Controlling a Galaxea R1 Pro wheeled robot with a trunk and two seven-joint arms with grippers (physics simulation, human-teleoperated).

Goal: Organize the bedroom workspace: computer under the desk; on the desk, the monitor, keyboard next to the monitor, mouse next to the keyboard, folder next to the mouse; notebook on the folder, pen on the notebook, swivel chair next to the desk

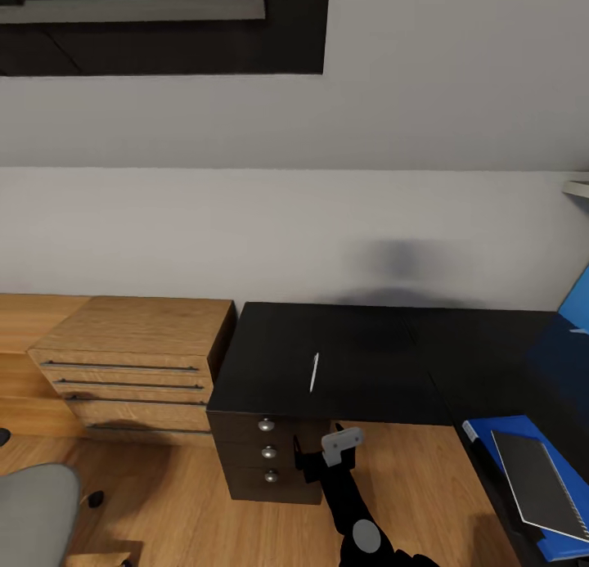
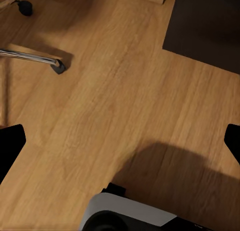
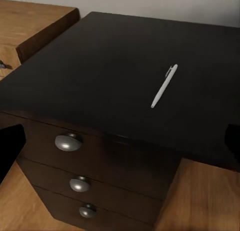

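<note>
A slim pale pen (image 1: pixel 314 372) (image 3: pixel 164 86) lies alone on the black top of the desk (image 1: pixel 368 346) (image 3: pixel 100 66), above the three-drawer pedestal (image 1: pixel 266 450) (image 3: pixel 75 156). My right gripper (image 1: pixel 321 456) (image 3: pixel 122 143) hangs open in front of the pedestal, below and short of the pen. On the desk's right wing a grey notebook (image 1: pixel 540 485) rests on the blue folder (image 1: pixel 511 429). The swivel chair's grey seat (image 1: pixel 37 514) shows at lower left, and its chrome leg (image 2: pixel 30 56) lies under my open left gripper (image 2: pixel 122 141). Keyboard, mouse and computer are out of view.
A light wooden drawer cabinet (image 1: pixel 139 362) stands against the wall, left of the pedestal. The monitor's blue screen (image 1: pixel 577 301) rises at the desk's far right. Wooden floor (image 1: pixel 180 501) (image 2: pixel 125 91) runs between chair and pedestal. A chair caster (image 2: pixel 24 8) sits on the floor.
</note>
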